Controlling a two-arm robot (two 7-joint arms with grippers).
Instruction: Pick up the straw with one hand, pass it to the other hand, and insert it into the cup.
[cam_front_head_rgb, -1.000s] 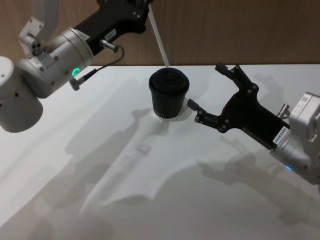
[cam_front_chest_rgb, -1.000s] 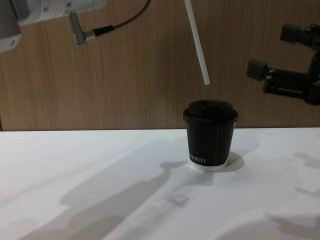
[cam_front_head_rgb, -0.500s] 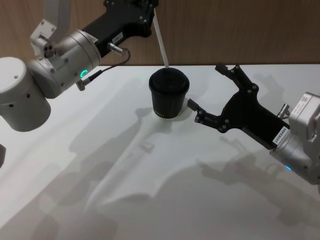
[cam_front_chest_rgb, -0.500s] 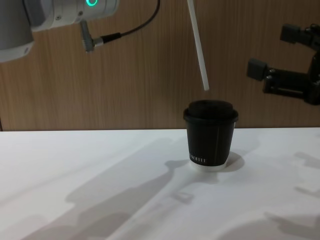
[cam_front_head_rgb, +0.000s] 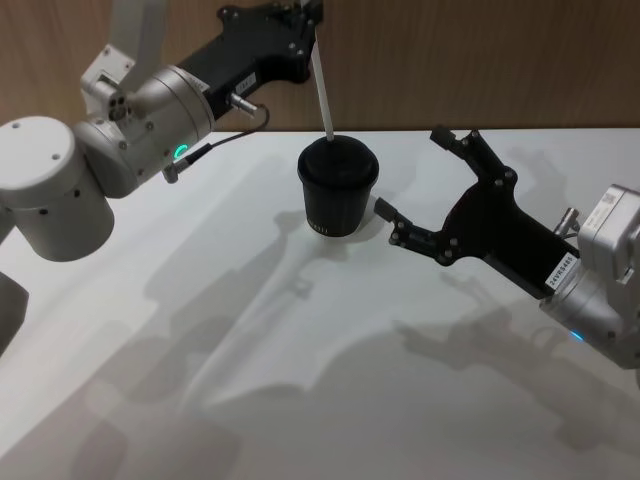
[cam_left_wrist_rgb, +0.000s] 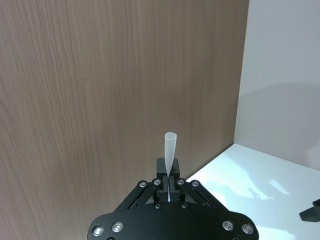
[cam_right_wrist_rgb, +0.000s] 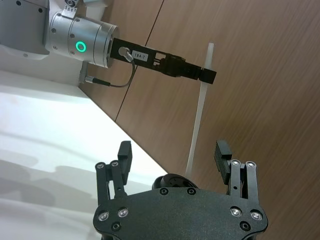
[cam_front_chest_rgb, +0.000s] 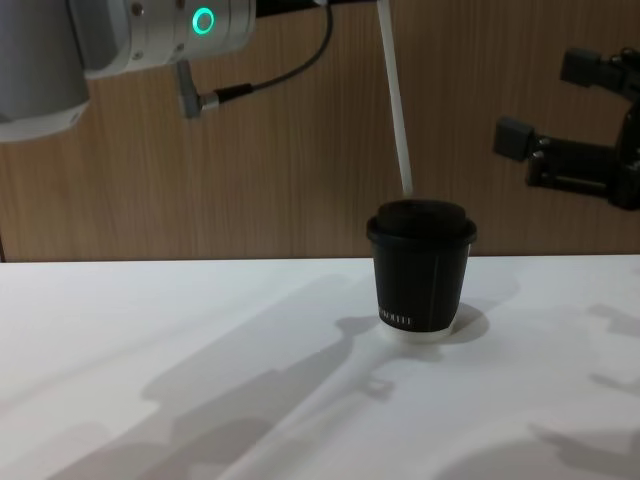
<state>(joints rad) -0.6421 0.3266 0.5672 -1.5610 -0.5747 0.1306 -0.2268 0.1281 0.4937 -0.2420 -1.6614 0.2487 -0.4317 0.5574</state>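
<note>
White straw (cam_front_head_rgb: 322, 95), black cup (cam_front_head_rgb: 338, 187), wood-grain brown wall (cam_front_chest_rgb: 300, 150), white table (cam_front_head_rgb: 300, 350)

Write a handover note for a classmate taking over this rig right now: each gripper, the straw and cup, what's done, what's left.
Left gripper: shut on the straw, held nearly upright above the cup.
Right gripper: fingers open, holding nothing, beside the cup.
Cup: upright on the table, lid on.
Done: the straw is in the left gripper, its tip just over the lid.
Left: lower the straw into the lid, then let go.
</note>
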